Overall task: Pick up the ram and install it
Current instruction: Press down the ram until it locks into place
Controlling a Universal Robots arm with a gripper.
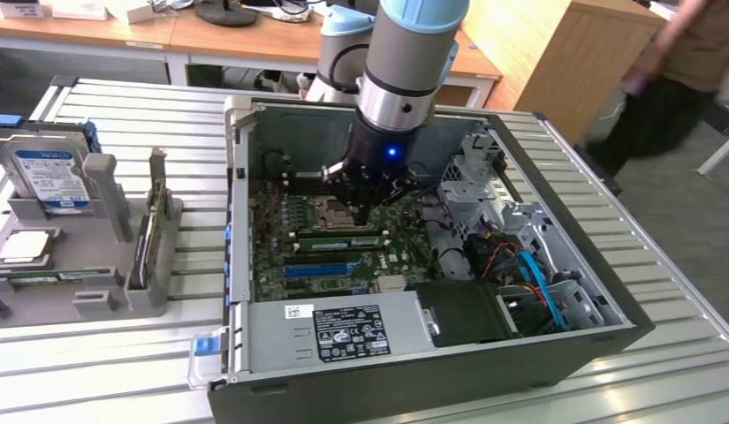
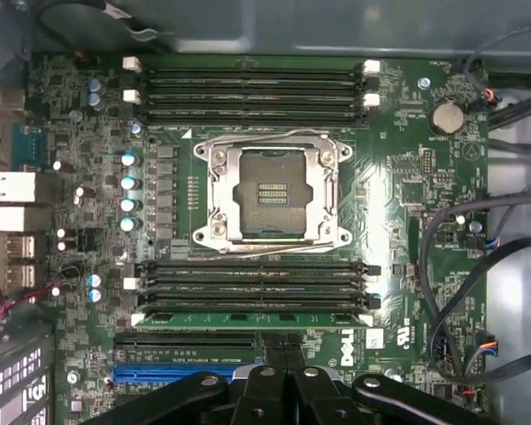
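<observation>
The ram (image 2: 252, 318) is a long green stick lying in the outermost black slot of the bank beside the CPU socket (image 2: 270, 190); in the exterior view the ram (image 1: 338, 238) sits just below the socket. My gripper (image 2: 288, 347) is shut, its two black fingers pressed together with nothing between them, the tips right at the ram's long edge near its middle. Whether they touch it I cannot tell. In the exterior view the gripper (image 1: 361, 217) hangs straight down into the open computer case (image 1: 240, 177) over the motherboard.
A grey holder (image 1: 117, 296) at the exterior view's left carries a hard drive (image 1: 46, 172) and an upright card (image 1: 144, 238). Inside the case are the power supply (image 1: 340, 327), a blue slot (image 2: 173, 374) and cables (image 2: 460, 292). A person (image 1: 682, 53) stands at the far right.
</observation>
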